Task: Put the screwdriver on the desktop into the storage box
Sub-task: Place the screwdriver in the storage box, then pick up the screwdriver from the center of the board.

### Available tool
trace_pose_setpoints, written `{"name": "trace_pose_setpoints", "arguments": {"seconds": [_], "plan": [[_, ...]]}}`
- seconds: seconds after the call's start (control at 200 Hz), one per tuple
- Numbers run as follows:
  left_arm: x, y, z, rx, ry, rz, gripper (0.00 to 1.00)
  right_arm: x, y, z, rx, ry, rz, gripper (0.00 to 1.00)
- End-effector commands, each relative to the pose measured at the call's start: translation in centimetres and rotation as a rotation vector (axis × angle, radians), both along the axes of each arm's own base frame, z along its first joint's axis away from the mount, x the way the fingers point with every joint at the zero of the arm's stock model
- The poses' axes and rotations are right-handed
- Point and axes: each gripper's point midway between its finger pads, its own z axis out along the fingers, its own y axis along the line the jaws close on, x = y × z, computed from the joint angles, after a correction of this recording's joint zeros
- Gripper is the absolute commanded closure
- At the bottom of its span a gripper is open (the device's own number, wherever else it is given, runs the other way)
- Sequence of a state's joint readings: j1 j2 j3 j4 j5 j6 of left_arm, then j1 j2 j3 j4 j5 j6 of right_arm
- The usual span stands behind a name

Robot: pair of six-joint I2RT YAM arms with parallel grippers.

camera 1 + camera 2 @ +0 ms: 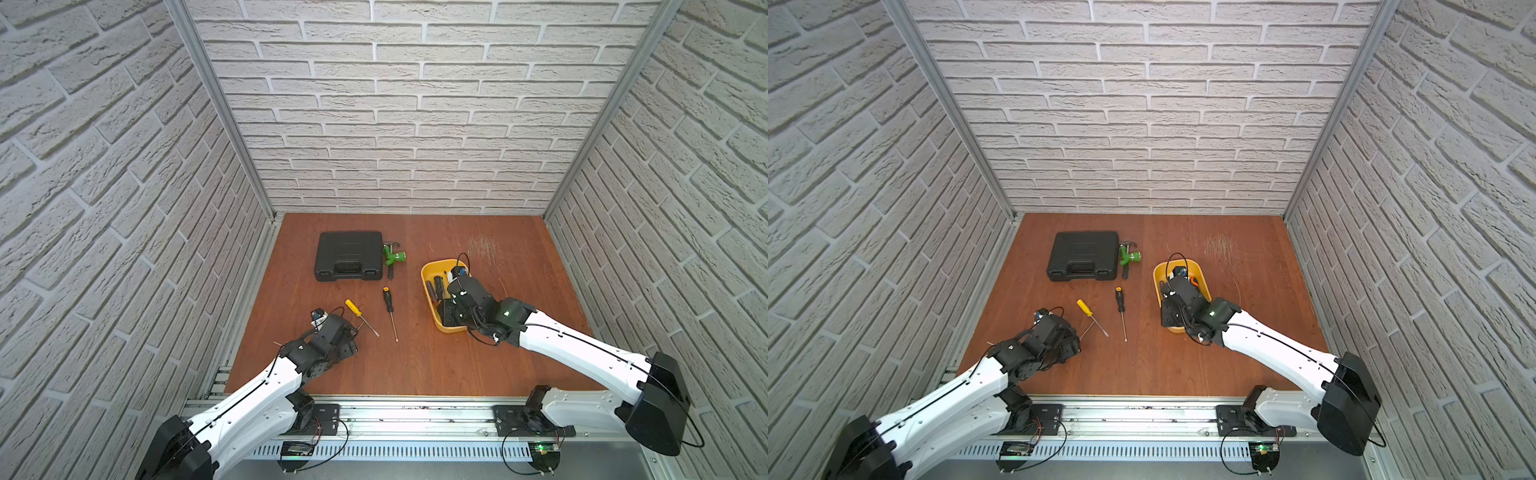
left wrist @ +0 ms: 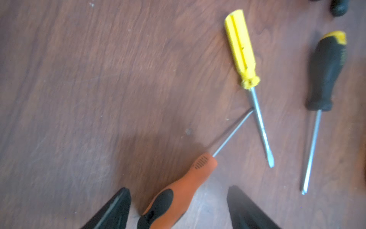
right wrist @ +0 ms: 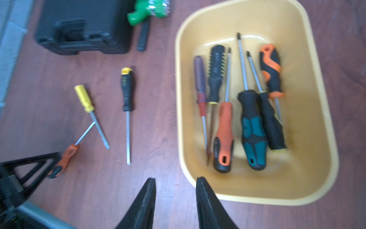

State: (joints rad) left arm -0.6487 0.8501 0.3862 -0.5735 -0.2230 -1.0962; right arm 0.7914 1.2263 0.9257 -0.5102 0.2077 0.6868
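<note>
Brown surface: orange screwdriver flat, tip at yellow screwdriver shaft; left pincer wide astride handle; right pincer narrow, empty.

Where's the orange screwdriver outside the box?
On the desktop, robot's left: left wrist view shows the orange screwdriver's handle between the left gripper's open jaws, tip by the yellow screwdriver.

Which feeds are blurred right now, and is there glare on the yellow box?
Right wrist view: motion-smeared throughout, white glare streaks inside the storage box. Left wrist view: milder blur, dark shadow on the desktop beside the orange screwdriver. Both top views: steady, evenly lit.
</note>
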Motion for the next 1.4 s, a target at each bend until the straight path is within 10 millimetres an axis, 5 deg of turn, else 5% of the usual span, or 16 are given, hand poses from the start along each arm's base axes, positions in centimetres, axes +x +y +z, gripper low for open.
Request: {"name": "trace_pose_setpoints", "arguments": {"seconds": [0.0, 1.395], "plan": [[-0.4, 0.3, 0.0, 0.062, 0.029, -0.013, 0.21, 0.3, 1.7, 1.9, 0.029, -0.088, 0.058, 0.61], [-1.4, -2.0, -2.3, 0.138, 0.134, -0.154, 0.52, 0.1, 1.0, 1.0, -0.020, -0.085, 0.034, 0.65]]}}
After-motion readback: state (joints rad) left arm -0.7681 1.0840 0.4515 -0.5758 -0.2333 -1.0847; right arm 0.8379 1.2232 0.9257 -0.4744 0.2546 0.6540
